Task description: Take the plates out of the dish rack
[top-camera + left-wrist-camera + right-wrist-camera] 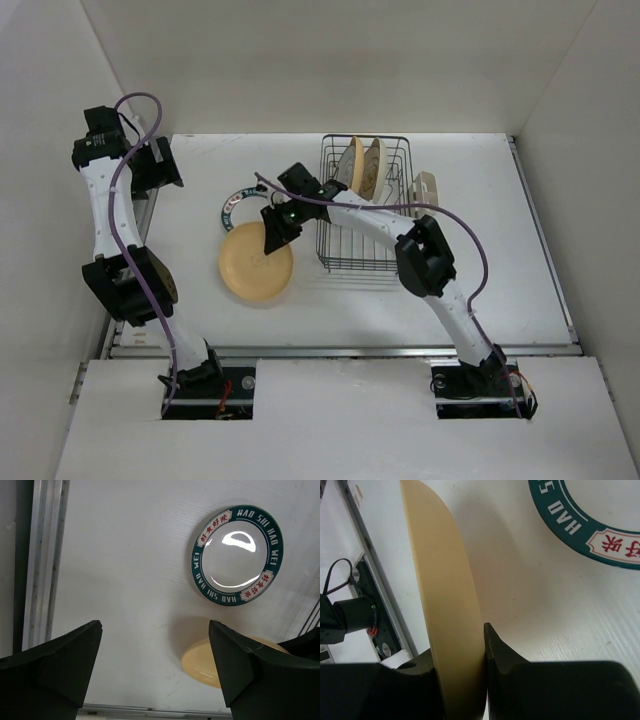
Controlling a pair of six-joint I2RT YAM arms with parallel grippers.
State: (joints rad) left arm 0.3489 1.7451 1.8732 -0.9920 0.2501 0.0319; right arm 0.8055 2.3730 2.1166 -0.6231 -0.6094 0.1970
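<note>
The right arm (370, 225) is stretched from its base at the near edge leftward across the front of the dish rack (350, 262). Its elbow is bent by the rack's near right corner and its wrist is turned down over the tabletop (480, 290). The right jaws are pinched on the far rim of a tan plate (250, 270), which is held near the tabletop's middle, toward the left edge. Whether it touches the surface cannot be told. A white plate with a green lettered rim (237, 555) is laid flat just behind it. Two more tan plates (352, 165) are stood upright in the rack's far end. The left arm (105, 215) is raised by the left edge with its wrist pointed down, and the left jaws are spread wide over the tabletop.
</note>
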